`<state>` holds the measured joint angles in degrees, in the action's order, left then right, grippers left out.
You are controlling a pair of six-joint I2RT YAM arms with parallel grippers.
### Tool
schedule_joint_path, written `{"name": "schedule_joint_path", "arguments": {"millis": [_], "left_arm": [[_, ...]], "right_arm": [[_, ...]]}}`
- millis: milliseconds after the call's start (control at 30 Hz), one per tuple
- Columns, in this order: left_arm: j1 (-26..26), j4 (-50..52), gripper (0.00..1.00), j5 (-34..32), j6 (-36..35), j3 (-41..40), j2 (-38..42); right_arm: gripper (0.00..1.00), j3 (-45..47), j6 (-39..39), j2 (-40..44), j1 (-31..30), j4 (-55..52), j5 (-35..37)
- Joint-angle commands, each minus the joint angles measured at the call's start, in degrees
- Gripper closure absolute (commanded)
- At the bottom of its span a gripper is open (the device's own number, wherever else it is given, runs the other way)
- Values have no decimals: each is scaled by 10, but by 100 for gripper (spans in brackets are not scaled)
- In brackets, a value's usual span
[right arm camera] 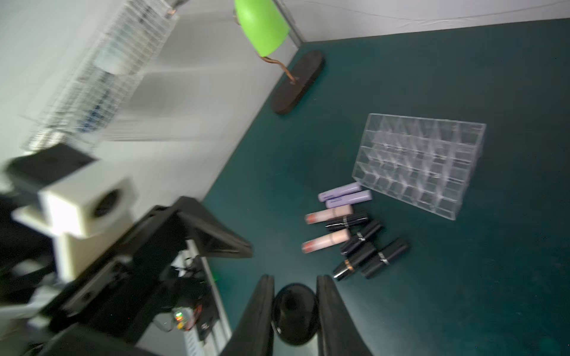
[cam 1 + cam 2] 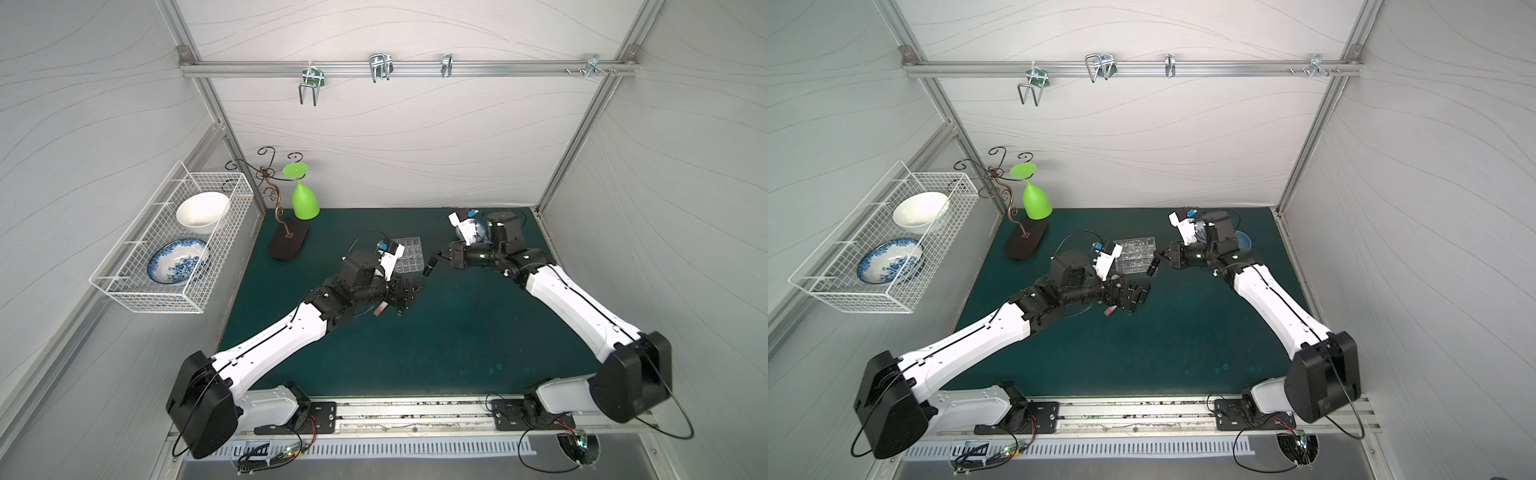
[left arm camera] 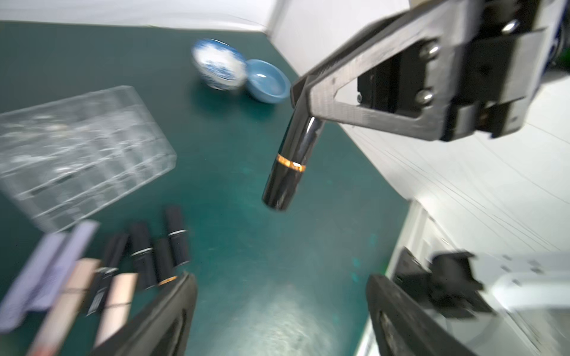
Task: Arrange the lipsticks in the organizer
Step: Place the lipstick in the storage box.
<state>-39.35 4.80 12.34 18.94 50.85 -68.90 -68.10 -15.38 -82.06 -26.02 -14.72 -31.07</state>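
Observation:
My right gripper [image 1: 295, 277] is shut on a glossy black lipstick [image 3: 287, 166] with a gold band. It holds the tube in the air just right of the clear organizer [image 2: 409, 253], whose cells look empty [image 1: 419, 163]. The held lipstick [image 2: 429, 266] hangs tilted from the fingers [image 3: 303, 92]. My left gripper [image 3: 282, 308] stands open with nothing between its jaws, in front of the organizer [image 2: 1136, 253]. Several lipsticks lie on the mat beside the organizer: two lilac [image 1: 339, 191], two pink [image 1: 328, 214] and several black [image 1: 374, 249].
A blue-patterned bowl [image 3: 220, 64] and a pale blue bowl [image 3: 266, 81] sit at the back right corner. A green glass [image 2: 305, 199] hangs on a wire stand with a dark base [image 2: 289, 245] at back left. A white wire basket [image 2: 124, 286] holding two bowls is on the left wall.

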Motion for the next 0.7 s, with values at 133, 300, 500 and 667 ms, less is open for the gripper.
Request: {"name": "schedule_joint_path", "arguments": {"millis": [133, 300, 500, 667], "left_arm": [[17, 1, 15, -194, -9, -42, 38], [43, -11, 16, -210, -6, -69, 47], [67, -26, 17, -206, -10, -89, 47], [80, -32, 17, -197, -14, -91, 38]], "right_arm": [[86, -62, 49, -134, -20, 71, 219], [86, -133, 63, -220, -21, 82, 262], [87, -192, 70, -297, -27, 101, 288], [87, -227, 73, -334, -31, 101, 300]]}}
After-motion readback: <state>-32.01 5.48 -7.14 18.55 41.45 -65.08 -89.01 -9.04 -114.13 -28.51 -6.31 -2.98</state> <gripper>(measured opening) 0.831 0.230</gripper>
